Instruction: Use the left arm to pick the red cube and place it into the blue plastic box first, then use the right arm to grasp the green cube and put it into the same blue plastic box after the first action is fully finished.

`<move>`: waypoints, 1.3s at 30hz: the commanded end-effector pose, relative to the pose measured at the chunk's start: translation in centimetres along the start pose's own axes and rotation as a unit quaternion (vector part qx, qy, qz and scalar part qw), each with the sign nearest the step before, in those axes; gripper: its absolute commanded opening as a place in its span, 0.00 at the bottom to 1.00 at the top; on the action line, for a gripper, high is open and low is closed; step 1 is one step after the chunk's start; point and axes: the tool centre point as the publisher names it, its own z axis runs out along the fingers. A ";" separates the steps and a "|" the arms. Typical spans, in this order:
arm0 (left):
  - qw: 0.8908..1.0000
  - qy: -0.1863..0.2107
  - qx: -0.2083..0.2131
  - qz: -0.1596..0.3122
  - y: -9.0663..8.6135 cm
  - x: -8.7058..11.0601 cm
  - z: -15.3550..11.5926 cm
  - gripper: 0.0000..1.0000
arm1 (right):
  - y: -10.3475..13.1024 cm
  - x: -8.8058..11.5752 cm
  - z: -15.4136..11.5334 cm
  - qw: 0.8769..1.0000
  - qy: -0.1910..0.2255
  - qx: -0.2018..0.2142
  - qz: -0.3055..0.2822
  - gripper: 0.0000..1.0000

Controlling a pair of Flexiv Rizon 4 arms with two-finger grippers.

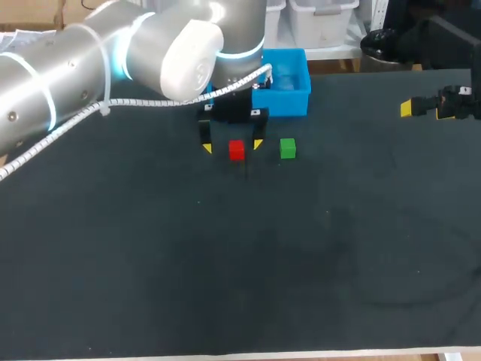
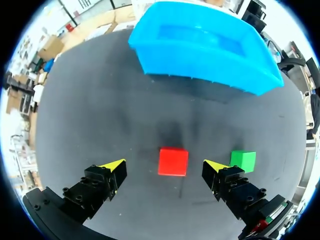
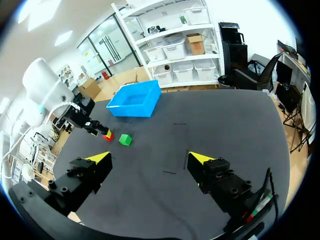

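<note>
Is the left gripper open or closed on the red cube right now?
Open. The left gripper straddles the red cube, with dark table showing between the cube and each yellow tip.

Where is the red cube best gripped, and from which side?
Grip its two opposite side faces, coming down from above. The red cube lies flat, squared between the fingers of the open left hand; the green cube sits outside them.

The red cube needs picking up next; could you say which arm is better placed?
Left: its open gripper has the red cube between its fingers, while the right gripper sits open, far off.
</note>
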 end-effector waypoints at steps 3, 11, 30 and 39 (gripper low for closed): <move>1.000 0.001 0.007 -0.002 0.0 0.2 0.7 1.00 | 0.0 0.0 0.0 1.000 0.000 0.001 0.000 1.00; 1.000 0.001 0.011 -0.007 -0.1 0.3 0.8 1.00 | 0.0 0.0 0.0 1.000 0.000 0.001 0.000 1.00; 1.000 0.007 0.006 0.001 -0.1 0.8 1.6 0.00 | 0.0 0.0 0.0 1.000 0.000 0.001 0.000 1.00; 1.000 0.005 0.009 0.002 -0.2 0.8 1.4 0.00 | 0.0 0.0 0.0 1.000 0.000 0.001 0.000 1.00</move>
